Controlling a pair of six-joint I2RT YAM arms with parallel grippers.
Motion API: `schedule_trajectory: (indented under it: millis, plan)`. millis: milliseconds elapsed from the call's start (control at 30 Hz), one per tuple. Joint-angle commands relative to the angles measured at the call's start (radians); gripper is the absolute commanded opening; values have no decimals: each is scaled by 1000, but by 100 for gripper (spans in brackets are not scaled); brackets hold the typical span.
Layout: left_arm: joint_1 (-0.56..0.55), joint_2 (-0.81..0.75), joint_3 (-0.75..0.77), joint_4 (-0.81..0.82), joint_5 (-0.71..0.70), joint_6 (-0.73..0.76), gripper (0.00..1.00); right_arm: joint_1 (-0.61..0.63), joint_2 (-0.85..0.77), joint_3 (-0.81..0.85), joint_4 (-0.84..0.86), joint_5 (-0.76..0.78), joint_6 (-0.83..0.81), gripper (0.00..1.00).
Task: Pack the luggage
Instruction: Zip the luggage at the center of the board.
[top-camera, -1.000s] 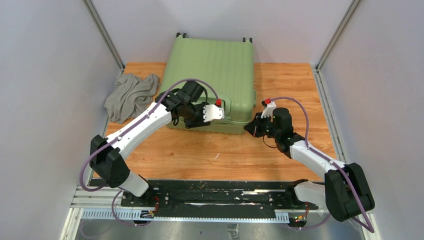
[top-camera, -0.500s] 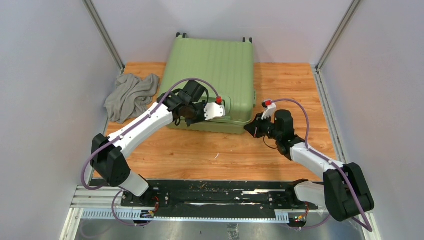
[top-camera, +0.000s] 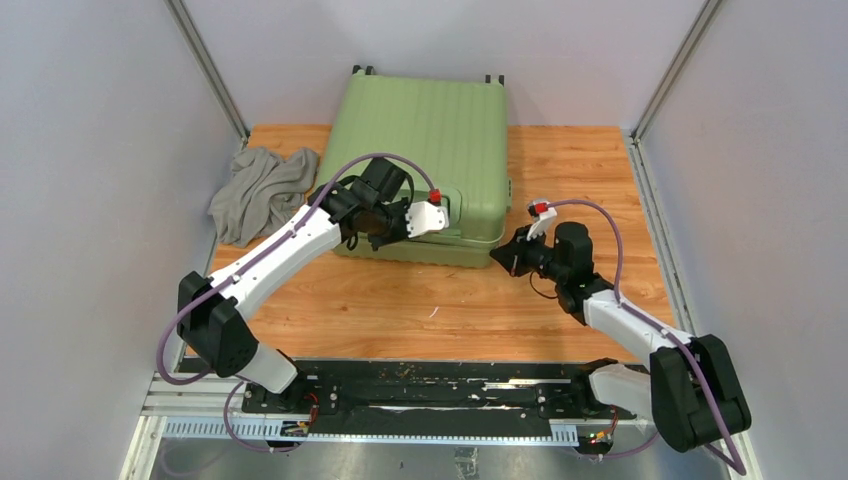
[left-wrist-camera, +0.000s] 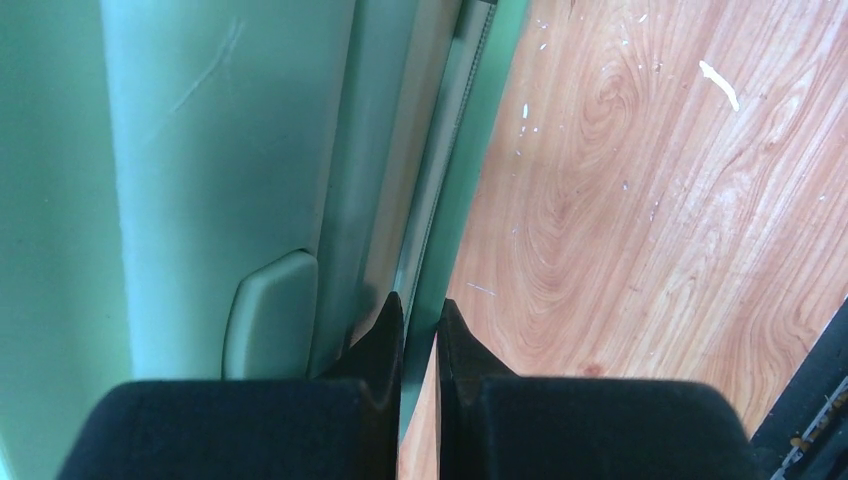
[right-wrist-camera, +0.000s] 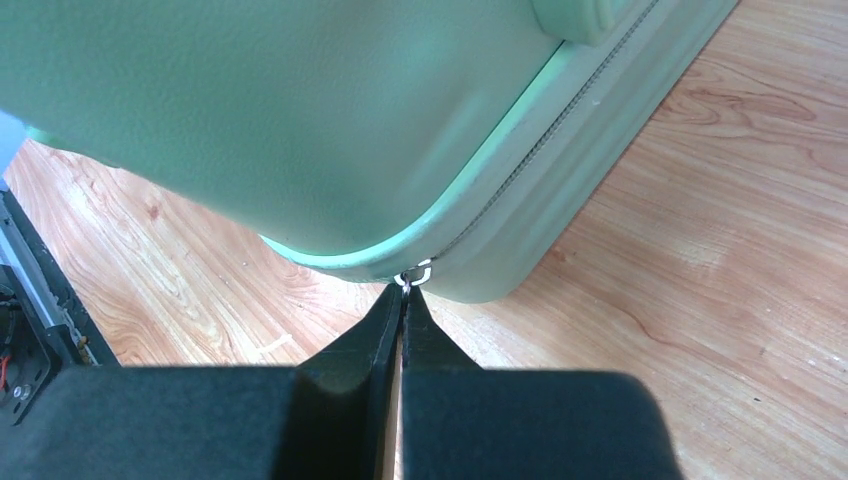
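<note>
My right pincer (right-wrist-camera: 403, 295) is clenched on the luggage (right-wrist-camera: 250, 110) zip pull (right-wrist-camera: 415, 272); left pincer (left-wrist-camera: 421, 310) clenched at the seam (left-wrist-camera: 450, 150), contents unclear; I'd draw steadily along the seam.

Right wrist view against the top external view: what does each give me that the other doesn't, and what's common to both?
Only the right wrist view shows the metal zipper pull at the luggage's rounded corner, pinched in the shut right end effector, and the zipper line along the seam. Only the top external view shows the grey cloth on the table left of the luggage and the left arm reaching its near edge. Both show the closed green shell on wood.
</note>
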Motion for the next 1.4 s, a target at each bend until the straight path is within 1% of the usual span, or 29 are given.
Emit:
schedule_trajectory:
  millis: [0,67,133,200,300,333,400,533,667,833,967,1067,1100,1133,1167,1267,1300,1333,1367]
  plan:
    - [4,-123,103,151,9,-73,0,-18,-47,9,55,-83,-19,0]
    - [4,-117,95,154,9,-86,0,-12,-69,6,46,-115,-15,0]
    - [4,-108,88,163,10,-103,0,37,-113,-13,41,-100,-1,0]
    - [3,-102,76,190,10,-134,0,145,-169,-38,26,-30,5,0]
    - [4,-90,78,226,12,-177,0,348,-206,-69,17,131,13,0]
    - [3,-84,86,231,16,-188,0,394,-194,-73,33,164,22,0]
    - [-1,-68,101,232,30,-213,0,445,-159,-67,67,194,33,0]
    - [-23,-59,100,231,48,-250,0,469,-127,-36,112,247,31,0]
    - [-38,-49,86,232,80,-303,0,520,-72,49,90,347,-3,0]
    - [-54,-26,96,229,152,-372,0,587,53,97,190,420,1,0]
    - [-64,-3,127,227,224,-425,0,609,160,137,269,418,18,0]
    - [-67,1,144,212,285,-454,0,608,146,114,280,477,30,0]
    - [-67,0,145,206,314,-457,0,605,122,89,276,532,38,0]
    - [-67,-4,147,197,342,-461,3,601,94,59,270,588,54,0]
    - [-67,-9,149,188,357,-468,13,591,67,26,269,633,74,0]
    - [-64,-31,177,138,344,-471,58,561,-6,-64,277,702,127,0]
    - [-56,-43,189,113,335,-466,70,555,-19,-79,275,703,129,2]
    - [-41,-55,200,89,335,-462,78,553,-31,-88,264,703,129,4]
    - [-12,-71,207,68,345,-471,83,550,-41,-96,248,701,134,7]
